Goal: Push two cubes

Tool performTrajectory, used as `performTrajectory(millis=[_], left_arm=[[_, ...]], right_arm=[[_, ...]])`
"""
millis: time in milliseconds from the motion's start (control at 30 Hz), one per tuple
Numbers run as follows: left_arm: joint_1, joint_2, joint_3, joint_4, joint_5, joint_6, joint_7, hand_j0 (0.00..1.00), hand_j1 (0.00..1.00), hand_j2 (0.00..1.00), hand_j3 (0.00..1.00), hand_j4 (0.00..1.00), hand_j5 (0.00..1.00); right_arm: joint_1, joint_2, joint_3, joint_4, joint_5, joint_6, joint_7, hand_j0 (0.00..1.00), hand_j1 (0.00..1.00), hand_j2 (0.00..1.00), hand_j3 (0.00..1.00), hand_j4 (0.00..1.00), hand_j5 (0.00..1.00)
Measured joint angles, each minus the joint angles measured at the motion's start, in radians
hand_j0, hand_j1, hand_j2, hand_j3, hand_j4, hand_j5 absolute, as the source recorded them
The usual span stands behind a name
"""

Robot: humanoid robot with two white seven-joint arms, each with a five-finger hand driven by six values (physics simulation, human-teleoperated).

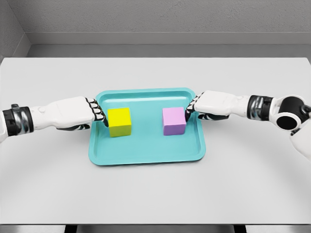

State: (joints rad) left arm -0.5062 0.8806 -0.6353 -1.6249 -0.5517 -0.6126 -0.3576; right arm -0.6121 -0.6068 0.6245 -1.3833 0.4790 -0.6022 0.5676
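Yellow cube (119, 122): on the teal tray (146, 153), just inside the left hand's (73, 113) fingertips, faces roughly square to the tray, no long axis.
Purple cube (174, 121): same tray, at the right hand's (214, 105) fingertips, turned slightly.
Fingers: both hands curled, holding nothing; contact with cubes unclear.
Hidden: both fingertips partly overlap the tray rim.
Count: two cubes, one tray, one white table (155, 194).

White table (155, 194) fills most of view, evenly lit. Grey textured wall (165, 14) behind; grey floor strip (160, 50) beyond far table edge.
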Motion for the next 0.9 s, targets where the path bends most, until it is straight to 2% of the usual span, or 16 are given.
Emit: performTrajectory(millis=[333, 600, 900], left_arm=[[-0.009, -0.014, 0.0, -0.003, -0.001, 0.0, -0.005, 0.68, 0.68, 0.68, 0.68, 0.68, 0.68], [-0.009, -0.041, 0.0, -0.004, 0.0, 0.0, -0.029, 0.68, 0.68, 0.68, 0.68, 0.68, 0.68], [-0.009, -0.031, 0.003, 0.015, 0.002, 0.0, -0.032, 0.68, 0.68, 0.68, 0.68, 0.68, 0.68]], right_arm=[[0.006, 0.026, 0.014, -0.001, -0.039, 0.027, -0.005, 0.57, 0.57, 0.57, 0.57, 0.57, 0.57], [0.008, 0.039, 0.021, 0.0, -0.04, 0.021, -0.009, 0.56, 0.56, 0.56, 0.56, 0.56, 0.56], [0.018, 0.079, 0.019, 0.009, -0.037, 0.011, -0.013, 0.54, 0.54, 0.54, 0.54, 0.54, 0.54]])
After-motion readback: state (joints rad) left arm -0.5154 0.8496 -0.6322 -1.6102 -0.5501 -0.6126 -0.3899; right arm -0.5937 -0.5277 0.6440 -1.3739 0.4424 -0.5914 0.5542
